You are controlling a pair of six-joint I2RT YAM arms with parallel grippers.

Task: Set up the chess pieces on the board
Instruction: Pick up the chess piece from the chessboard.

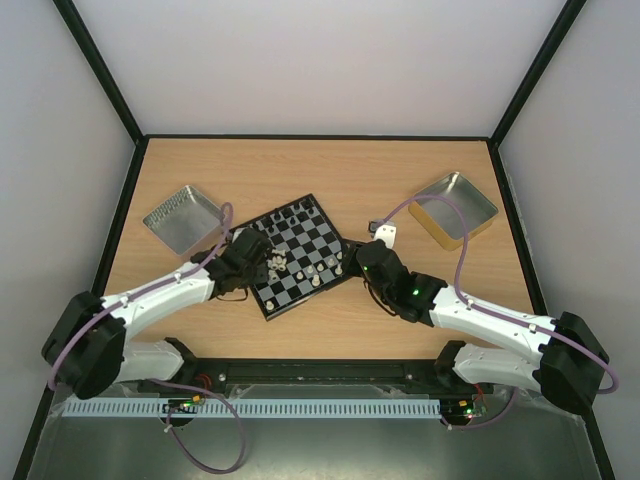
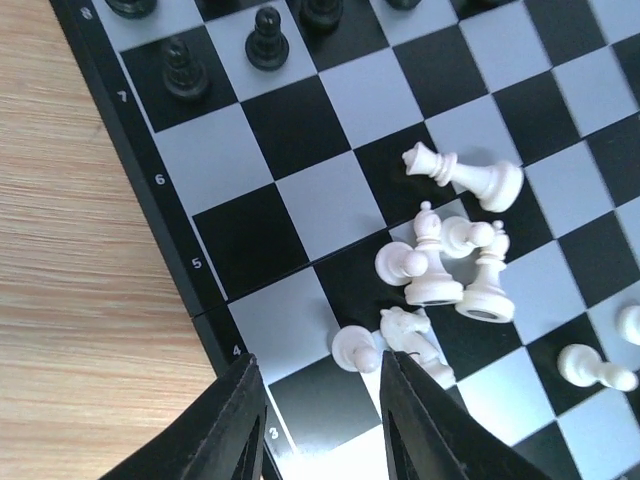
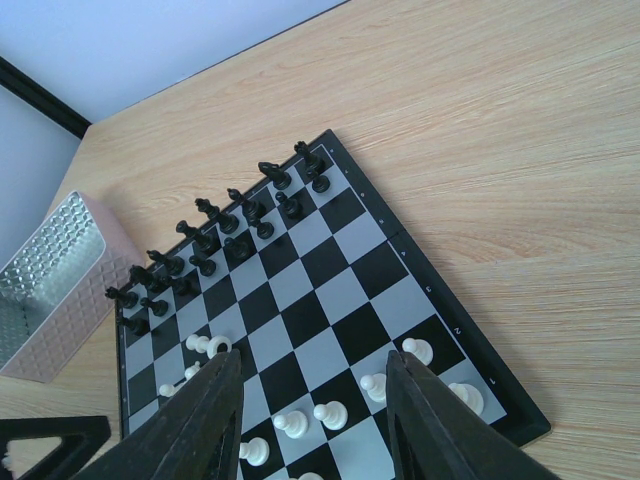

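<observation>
The board (image 1: pixel 268 306) lies askew at mid-table. Black chess pieces (image 3: pixel 215 235) stand in two rows along its far side. Several white pieces (image 2: pixel 450 260) are heaped near the board's left part, some fallen, among them a toppled knight (image 2: pixel 415 335), and a pawn (image 2: pixel 355 348) stands upright beside it. My left gripper (image 2: pixel 318 365) hovers open just short of that pawn, which stands by its right fingertip; nothing is held. White pawns (image 3: pixel 330 412) stand in the near rows under my right gripper (image 3: pixel 315 365), which is open and empty.
A silver tray (image 1: pixel 182 218) sits left of the board, also showing in the right wrist view (image 3: pixel 50 300). A gold tray (image 1: pixel 455 208) stands at the back right. A small white tag (image 1: pixel 386 233) on a cable lies beside the board's right corner.
</observation>
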